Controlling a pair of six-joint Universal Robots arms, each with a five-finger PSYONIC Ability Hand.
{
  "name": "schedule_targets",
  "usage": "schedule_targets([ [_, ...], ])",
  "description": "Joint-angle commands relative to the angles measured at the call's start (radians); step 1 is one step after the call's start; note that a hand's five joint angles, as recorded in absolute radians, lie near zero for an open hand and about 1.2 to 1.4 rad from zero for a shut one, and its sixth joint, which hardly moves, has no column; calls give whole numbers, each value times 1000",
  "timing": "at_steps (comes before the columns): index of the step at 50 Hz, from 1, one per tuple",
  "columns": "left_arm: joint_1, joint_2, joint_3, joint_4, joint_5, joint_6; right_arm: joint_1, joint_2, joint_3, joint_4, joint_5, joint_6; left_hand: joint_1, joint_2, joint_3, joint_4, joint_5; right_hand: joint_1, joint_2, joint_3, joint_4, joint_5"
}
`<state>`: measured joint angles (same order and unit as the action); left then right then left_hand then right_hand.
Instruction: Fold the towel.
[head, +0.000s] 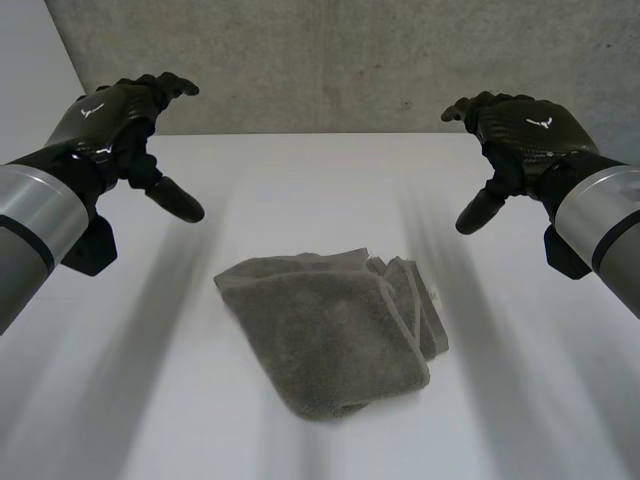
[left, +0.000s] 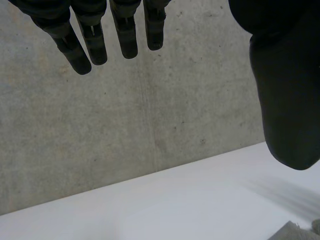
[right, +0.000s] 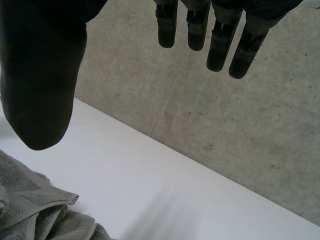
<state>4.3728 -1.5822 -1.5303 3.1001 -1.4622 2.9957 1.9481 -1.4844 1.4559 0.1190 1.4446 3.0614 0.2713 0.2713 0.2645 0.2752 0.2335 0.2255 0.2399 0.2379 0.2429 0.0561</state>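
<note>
The left hand (head: 108, 113) hangs above the white table (head: 300, 175) with fingers straight and thumb held wide. The right hand (head: 524, 128) mirrors it, equally spread. Between and below them, well apart from both, the grey towel (head: 328, 330) lies folded mid-table.

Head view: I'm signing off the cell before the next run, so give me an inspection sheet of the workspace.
Surface: white table, no stains seen.
Job's things: grey towel, loosely folded, lying mid-table.
Clutter: nothing seen.
Hands: left hand and right hand both open, above the table on either side, touching nothing.
Cables: nothing seen.
Surroundings: grey concrete wall behind the table.
</note>
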Motion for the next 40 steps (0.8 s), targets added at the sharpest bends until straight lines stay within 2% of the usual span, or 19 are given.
schedule_targets([
  [1,-32,-34,32,41,-37,-26,6,12,15,-35,-2,6,-13,-13,-11,-14,-1,-17,-21,-20,-22,-18],
  [2,-111,-116,113,125,-130,-89,20,39,52,-122,-7,17,-69,-70,-63,-73,-206,-51,-65,-63,-68,-56],
  [3,-46,-47,46,52,-53,-36,8,16,22,-51,-3,7,-17,-17,-15,-19,-3,-20,-26,-25,-27,-22],
  [4,-111,-116,113,124,-130,-89,20,39,52,-122,-7,17,-69,-70,-63,-73,-206,-51,-65,-63,-68,-56],
  [5,-49,-51,49,56,-56,-39,9,17,23,-54,-3,8,-18,-18,-15,-20,-3,-21,-26,-26,-28,-23],
  [7,-51,-53,54,46,-60,-40,9,18,23,-55,-3,6,-18,-18,-15,-20,-3,-21,-26,-26,-28,-23],
  [8,-111,-116,128,68,-132,-87,20,39,52,-124,-6,10,-75,-75,-69,-79,-212,-51,-65,-63,-68,-56],
  [9,-57,-60,64,41,-67,-45,10,20,27,-63,-3,6,-22,-22,-19,-24,-6,-22,-28,-28,-30,-25],
  [10,-111,-116,128,68,-132,-87,20,39,52,-124,-6,10,-75,-75,-69,-79,-212,-51,-65,-63,-68,-56],
  [11,-66,-69,74,48,-77,-52,12,23,31,-73,-4,7,-24,-24,-21,-26,-6,-24,-31,-30,-33,-27],
  [12,-111,-116,136,45,-133,-80,22,36,52,-124,-6,7,-81,-81,-74,-85,-218,-51,-65,-63,-68,-56],
  [13,-66,-69,77,38,-78,-48,13,22,31,-73,-4,5,-26,-26,-23,-28,-9,-23,-30,-29,-31,-26],
  [14,-111,-116,136,45,-133,-80,22,36,52,-124,-6,7,-81,-81,-74,-85,-218,-51,-65,-63,-68,-56],
  [15,-73,-76,85,42,-86,-54,14,24,34,-81,-4,6,-29,-29,-25,-31,-10,-25,-32,-31,-34,-28],
  [16,-111,-116,139,26,-135,-70,22,36,54,-124,-4,2,-81,-81,-74,-85,-218,-51,-65,-63,-68,-56],
  [17,-111,-116,139,26,-135,-70,22,36,54,-124,-4,2,-57,-58,-51,-61,-20,-51,-65,-63,-68,-56],
  [18,-111,-116,137,17,-136,-57,22,36,58,-124,-6,-3,-87,-87,-80,-91,-224,-51,-65,-63,-68,-56],
  [34,-102,-136,104,18,-124,-11,17,29,55,-119,-7,-21,-90,-90,-83,-94,-227,-51,-65,-63,-68,-56],
  [40,-127,-180,113,64,-106,-6,-14,29,64,-88,-20,-182,-87,-87,-80,-91,-224,-51,-65,-63,-68,-56],
])
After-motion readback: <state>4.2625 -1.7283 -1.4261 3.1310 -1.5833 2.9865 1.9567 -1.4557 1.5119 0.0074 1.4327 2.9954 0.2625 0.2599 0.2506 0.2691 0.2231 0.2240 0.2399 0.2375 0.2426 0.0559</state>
